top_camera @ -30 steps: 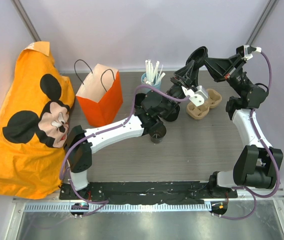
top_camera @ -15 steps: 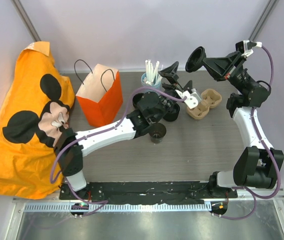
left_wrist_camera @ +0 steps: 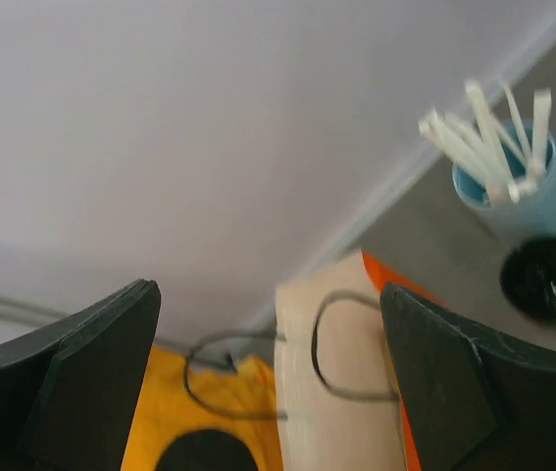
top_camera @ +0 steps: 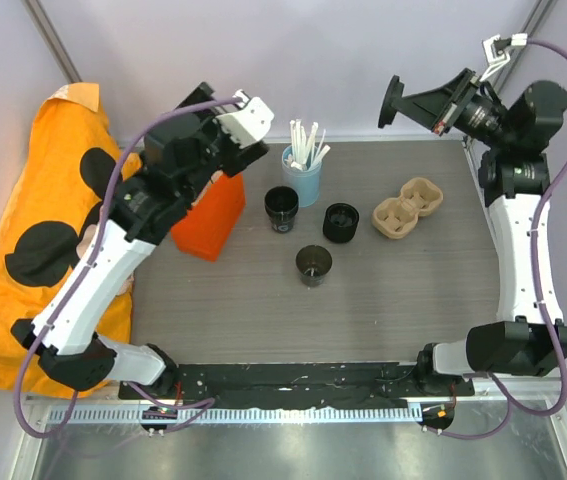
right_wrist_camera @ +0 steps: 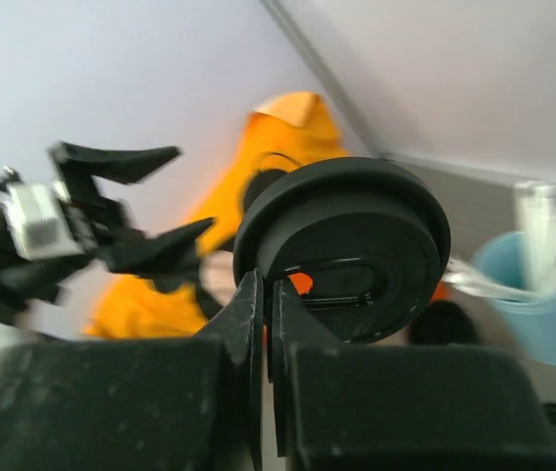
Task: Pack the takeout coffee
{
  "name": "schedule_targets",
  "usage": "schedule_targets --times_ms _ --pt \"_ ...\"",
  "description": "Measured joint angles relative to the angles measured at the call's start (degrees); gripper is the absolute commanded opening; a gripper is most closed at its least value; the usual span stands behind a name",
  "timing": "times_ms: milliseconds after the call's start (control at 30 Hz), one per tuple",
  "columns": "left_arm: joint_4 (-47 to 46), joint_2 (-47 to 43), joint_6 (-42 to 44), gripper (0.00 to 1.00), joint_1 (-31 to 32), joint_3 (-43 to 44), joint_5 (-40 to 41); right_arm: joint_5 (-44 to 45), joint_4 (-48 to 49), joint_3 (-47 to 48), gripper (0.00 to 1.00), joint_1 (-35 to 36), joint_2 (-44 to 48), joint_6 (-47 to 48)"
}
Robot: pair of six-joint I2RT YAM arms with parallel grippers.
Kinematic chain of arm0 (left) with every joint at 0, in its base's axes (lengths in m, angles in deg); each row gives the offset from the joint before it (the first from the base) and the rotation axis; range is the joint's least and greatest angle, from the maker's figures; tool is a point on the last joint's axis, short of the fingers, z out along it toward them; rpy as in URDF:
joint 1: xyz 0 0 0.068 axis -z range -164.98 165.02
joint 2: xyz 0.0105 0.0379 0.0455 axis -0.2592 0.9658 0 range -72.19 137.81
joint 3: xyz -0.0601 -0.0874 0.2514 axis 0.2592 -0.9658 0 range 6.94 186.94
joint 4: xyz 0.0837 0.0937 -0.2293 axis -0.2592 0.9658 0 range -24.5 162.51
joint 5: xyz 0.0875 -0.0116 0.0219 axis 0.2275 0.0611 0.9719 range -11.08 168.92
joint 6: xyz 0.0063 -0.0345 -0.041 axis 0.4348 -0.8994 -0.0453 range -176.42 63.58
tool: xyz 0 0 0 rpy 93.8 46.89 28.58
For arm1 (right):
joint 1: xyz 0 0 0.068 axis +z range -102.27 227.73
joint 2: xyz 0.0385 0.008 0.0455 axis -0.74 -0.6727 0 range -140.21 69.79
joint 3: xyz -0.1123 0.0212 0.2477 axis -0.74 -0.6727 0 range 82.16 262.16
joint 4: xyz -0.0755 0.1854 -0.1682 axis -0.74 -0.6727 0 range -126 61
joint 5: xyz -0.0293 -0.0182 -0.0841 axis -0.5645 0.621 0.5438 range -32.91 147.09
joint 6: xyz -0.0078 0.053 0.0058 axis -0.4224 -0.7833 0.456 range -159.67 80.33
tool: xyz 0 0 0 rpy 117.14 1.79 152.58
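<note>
Black plastic lid pinched at its rim by the right gripper, fingers clamped tight on it. The lid hangs edge-on high over the rear right of the table, flat face turned toward the left arm. It is a disc with no long axis, and I judge it must be tipped flat before it can seat on a cup. Three lidless black cups stand upright below and to the left of it: right cup, left cup and front cup, each apart from the others. The right cup lies nearest the lid-bearing arm, just beside the pulp cup carrier, so it seems the likely target, and the travel would be down and leftward. Whether the cups hold anything cannot be told. The left gripper is spread wide with nothing in it, raised over the mouth of the orange paper bag. That puts it nearer the bag than any cup, with the bag handles showing between its fingers in the wrist view. Count: one lid, three cups, one carrier with two wells showing, both unfilled, one bag, one blue tumbler bristling with white stirrers, touching no cup. One orange Mickey Mouse cloth lies heaped at far left. Nothing is packed yet.
</note>
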Motion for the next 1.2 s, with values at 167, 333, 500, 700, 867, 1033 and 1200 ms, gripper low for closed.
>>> schedule_targets --times_ms 167,333,500,700,867,1033,1200 --pt "24.87 2.78 -8.24 1.0 -4.24 6.99 -3.91 8.83 -33.64 14.4 0.01 5.99 -2.97 32.28" --pt "36.87 6.45 -15.28 1.0 -4.85 4.2 -17.27 23.21 -54.03 14.67 0.01 18.25 -3.41 55.89" --pt "35.32 3.98 -20.59 1.0 -4.94 -8.85 -27.78 34.4 -64.32 8.68 0.01 26.29 -2.16 71.04" --pt "29.29 -1.38 -22.32 1.0 -6.34 -20.68 -35.36 45.29 -69.53 -0.81 0.01 33.66 1.51 82.82" --pt "25.97 -2.64 -20.5 1.0 -8.96 -22.16 -40.15 49.29 -69.94 -6.56 0.01 39.41 0.85 87.1" --pt "31.74 -5.86 -12.61 1.0 -11.28 -22.03 -45.4 49.96 -69.96 -7.28 0.01 43.65 -3.21 89.88" --pt "43.04 -11.54 -1.77 1.0 -13.25 -19.91 -51.63 49.16 -70.29 -7.19 0.01 46.97 -6.71 92.39"
